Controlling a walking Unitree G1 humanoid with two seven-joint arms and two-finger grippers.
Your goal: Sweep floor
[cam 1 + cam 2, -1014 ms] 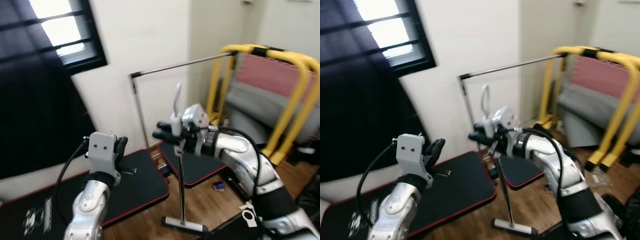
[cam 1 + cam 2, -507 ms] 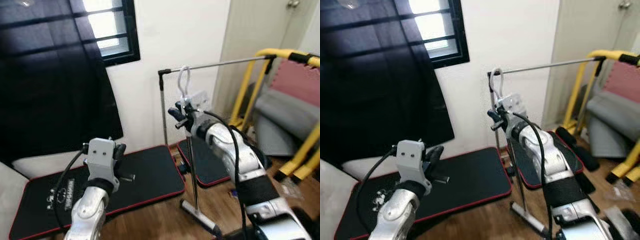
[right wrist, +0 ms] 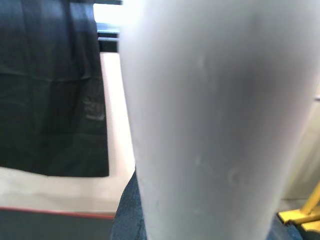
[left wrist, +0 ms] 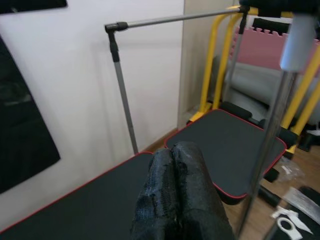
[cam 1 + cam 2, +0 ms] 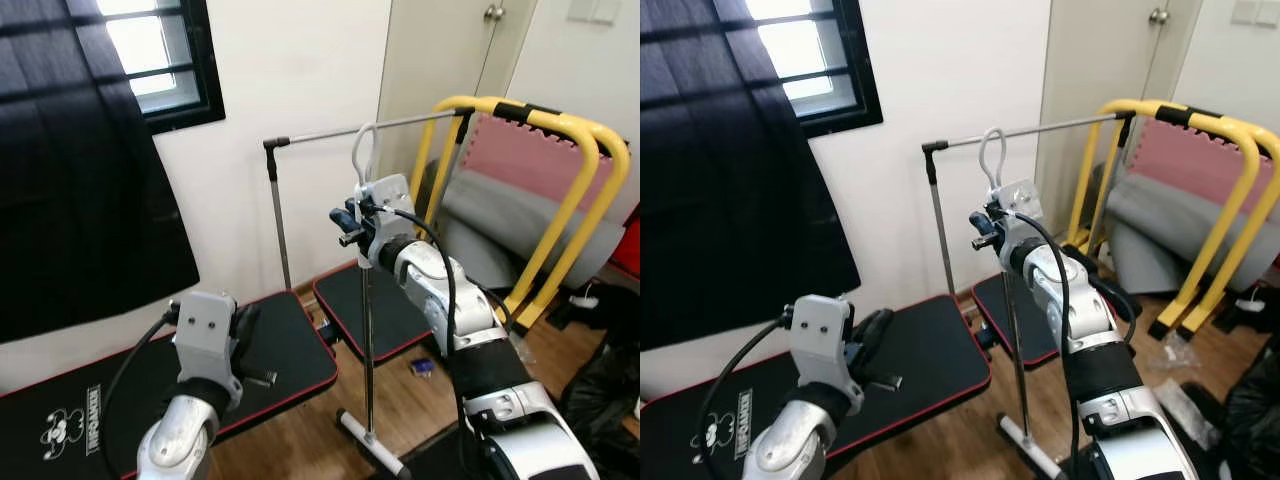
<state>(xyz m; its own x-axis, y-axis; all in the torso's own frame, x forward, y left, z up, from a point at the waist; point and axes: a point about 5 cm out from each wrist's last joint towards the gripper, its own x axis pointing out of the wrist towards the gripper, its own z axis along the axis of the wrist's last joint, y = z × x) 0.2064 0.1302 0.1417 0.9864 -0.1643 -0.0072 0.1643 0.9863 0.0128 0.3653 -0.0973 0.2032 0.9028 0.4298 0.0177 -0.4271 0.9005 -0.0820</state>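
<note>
— Our head has turned from half a second back, so the whole room is sitting elsewhere in the frame, and the broom [image 5: 367,340] is still standing nearly upright near frame centre.

— So we are judging the room's shift as our own camera swinging, not as furniture moving?

— Yes. What matters for the sweeping is the pole. The broom head [image 5: 372,457] is resting on the wood floor [image 5: 425,405] at lower centre, just off the edge of the black mat [image 5: 290,350], so we are reading this as being set for a stroke, not mid-stroke.

— And how are we holding it?

— Our right gripper [image 5: 350,222] is clamped closed around the top of the pole, just under the white loop [image 5: 362,155], in the upper middle of the frame. In the right wrist view the pale handle [image 3: 200,120] is pressing right up against the lens.

— What is the left one doing?

— Our left gripper [image 4: 175,195] is hanging at lower left above the mat, its fingers pressed together with nothing between them, well apart from the broom.

— Anything we are watching for?

— The clothes rail [image 5: 350,130] is standing close behind the pole, so a wide swing could be catching it.
</note>
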